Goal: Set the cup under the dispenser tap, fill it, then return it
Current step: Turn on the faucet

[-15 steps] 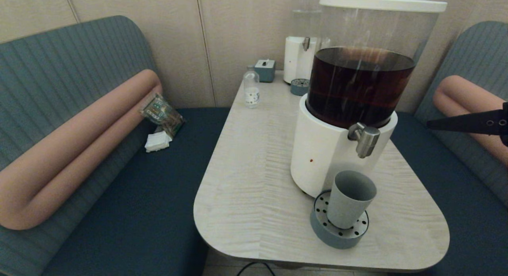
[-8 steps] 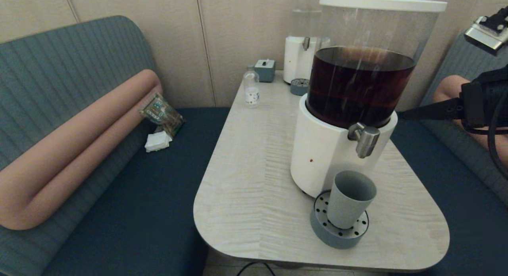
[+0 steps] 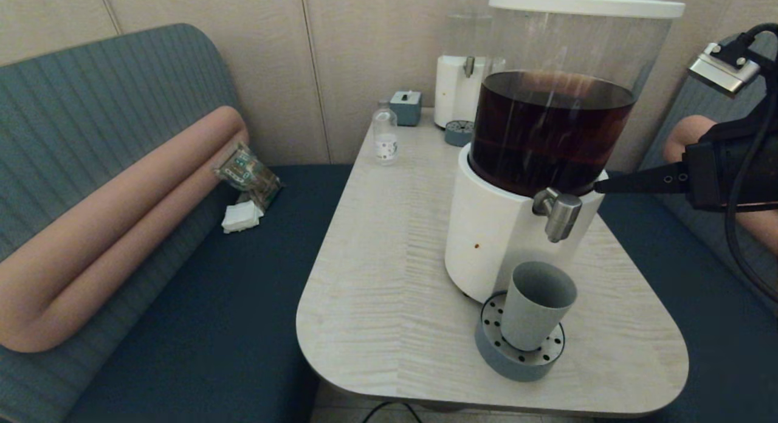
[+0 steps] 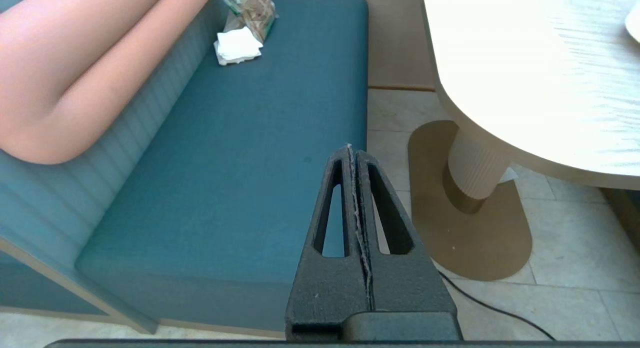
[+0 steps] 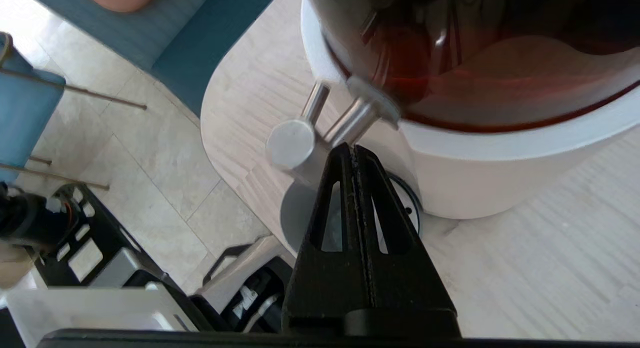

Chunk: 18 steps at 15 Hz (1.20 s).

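Note:
The grey-blue cup (image 3: 536, 313) stands upright on the round perforated drip tray (image 3: 493, 350), directly below the steel dispenser tap (image 3: 559, 215) of the large dispenser holding dark brown liquid (image 3: 547, 131). My right gripper (image 3: 600, 188) is shut and empty, reaching in from the right with its tip just right of the tap and level with it. In the right wrist view the right gripper (image 5: 353, 149) nearly touches the tap (image 5: 320, 130). My left gripper (image 4: 352, 149) is shut and empty, held nearly level in front of the bench and table, above seat height.
A smaller clear-liquid dispenser (image 3: 465, 76), its little drip tray (image 3: 459, 133), a small bottle (image 3: 385, 134) and a blue box (image 3: 406, 107) stand at the table's far end. The table (image 3: 389, 277) has a rounded near edge. Benches flank both sides.
My right arm has swung in from the right edge toward the tap, its fingertip now close to the dispenser. The cup and tray have not moved.

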### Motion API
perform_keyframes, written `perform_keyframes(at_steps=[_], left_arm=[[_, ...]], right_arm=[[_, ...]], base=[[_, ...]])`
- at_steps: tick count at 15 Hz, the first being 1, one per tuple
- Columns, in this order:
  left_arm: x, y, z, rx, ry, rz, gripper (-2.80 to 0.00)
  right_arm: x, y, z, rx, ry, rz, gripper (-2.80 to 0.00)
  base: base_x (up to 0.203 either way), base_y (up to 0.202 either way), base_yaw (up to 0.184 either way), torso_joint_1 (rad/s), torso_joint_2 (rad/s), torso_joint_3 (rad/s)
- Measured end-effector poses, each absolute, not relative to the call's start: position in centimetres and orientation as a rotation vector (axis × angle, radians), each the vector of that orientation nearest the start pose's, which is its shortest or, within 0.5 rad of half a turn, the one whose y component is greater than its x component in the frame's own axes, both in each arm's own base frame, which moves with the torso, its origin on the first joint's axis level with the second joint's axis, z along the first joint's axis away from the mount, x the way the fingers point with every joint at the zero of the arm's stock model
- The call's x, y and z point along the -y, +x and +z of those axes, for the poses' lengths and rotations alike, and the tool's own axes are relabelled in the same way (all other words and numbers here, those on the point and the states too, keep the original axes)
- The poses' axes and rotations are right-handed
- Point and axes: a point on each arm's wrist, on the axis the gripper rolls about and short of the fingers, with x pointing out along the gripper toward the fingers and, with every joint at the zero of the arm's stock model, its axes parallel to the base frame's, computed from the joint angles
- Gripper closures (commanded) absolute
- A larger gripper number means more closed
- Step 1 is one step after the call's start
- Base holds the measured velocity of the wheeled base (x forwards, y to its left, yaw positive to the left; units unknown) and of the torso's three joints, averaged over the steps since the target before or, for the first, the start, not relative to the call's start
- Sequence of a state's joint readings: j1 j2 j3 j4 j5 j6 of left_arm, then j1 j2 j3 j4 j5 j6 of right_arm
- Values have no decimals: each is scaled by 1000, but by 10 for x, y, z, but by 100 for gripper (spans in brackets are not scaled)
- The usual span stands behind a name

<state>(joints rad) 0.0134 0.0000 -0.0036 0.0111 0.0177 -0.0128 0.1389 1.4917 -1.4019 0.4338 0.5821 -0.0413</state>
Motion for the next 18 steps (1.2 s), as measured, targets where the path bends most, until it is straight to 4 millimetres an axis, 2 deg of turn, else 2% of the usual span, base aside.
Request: perform_keyframes(at_steps=[4, 18], left_arm=[[0, -23, 75, -7, -12, 31, 0], [0, -23, 75, -7, -12, 31, 0]], right_arm=[[-49, 235, 300, -517, 22, 750, 0], [-57, 237, 291, -501, -15, 786, 0]], base=[[0, 0, 0, 0, 0, 0], [0, 0, 0, 0, 0, 0]])
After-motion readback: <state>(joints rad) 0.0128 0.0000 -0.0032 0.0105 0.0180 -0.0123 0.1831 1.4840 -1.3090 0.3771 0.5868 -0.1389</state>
